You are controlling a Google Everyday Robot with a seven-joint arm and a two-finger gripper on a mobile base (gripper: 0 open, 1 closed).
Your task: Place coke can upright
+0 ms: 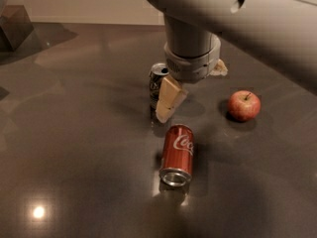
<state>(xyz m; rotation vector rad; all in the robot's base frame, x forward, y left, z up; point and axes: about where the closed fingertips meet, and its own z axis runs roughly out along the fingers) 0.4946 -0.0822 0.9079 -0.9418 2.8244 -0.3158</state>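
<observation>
Dark glossy tabletop; the coke can lies on its side, the pincer hanging spread open just behind it.

The gripper hangs low over the table, just behind the coke can, whose far end faces away unseen. It covers much of the silver can, so that can's markings cannot be read. The arm runs off the top and right edges; a dark block is cut by the left edge.
</observation>
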